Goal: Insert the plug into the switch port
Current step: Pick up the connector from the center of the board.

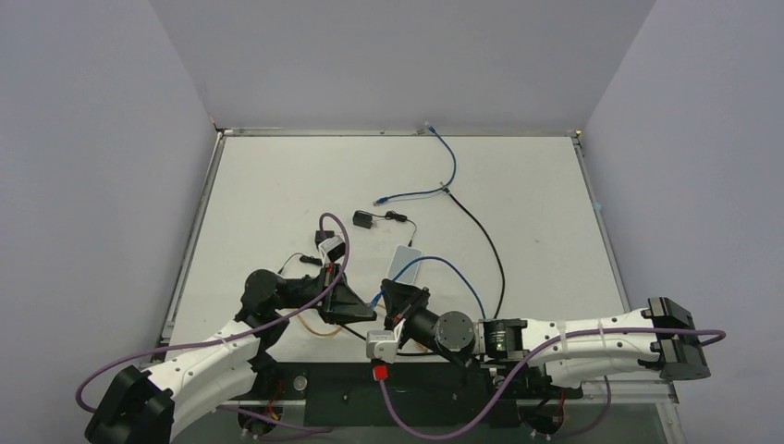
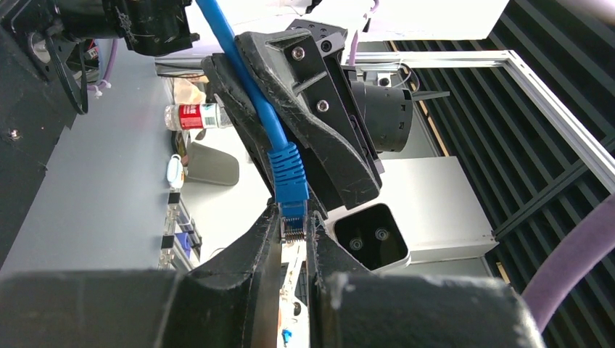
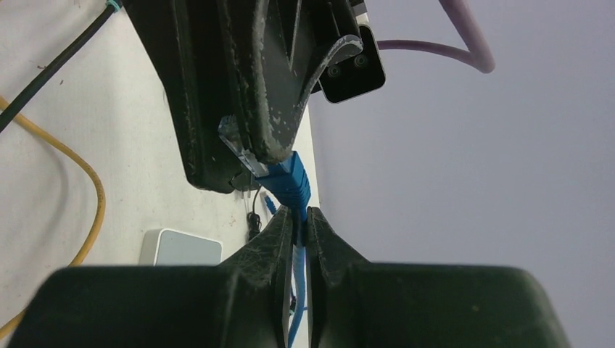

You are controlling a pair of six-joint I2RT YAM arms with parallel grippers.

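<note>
The blue cable's plug (image 2: 291, 181) has a blue boot and a clear tip. My left gripper (image 2: 293, 226) is shut on the clear tip. My right gripper (image 3: 300, 217) is shut on the blue cable just behind the boot (image 3: 290, 180). In the top view the two grippers, left (image 1: 356, 303) and right (image 1: 396, 301), meet nose to nose above the table's near middle. The white switch box (image 1: 405, 262) lies flat just beyond them, apart from the plug. It also shows in the right wrist view (image 3: 181, 248). Its port is not visible.
A small black adapter (image 1: 364, 219) with its thin lead lies behind the box. A black cable (image 1: 490, 250) and a second blue cable (image 1: 448, 166) run toward the back edge. An orange cable (image 3: 91, 188) curls on the table under the left gripper.
</note>
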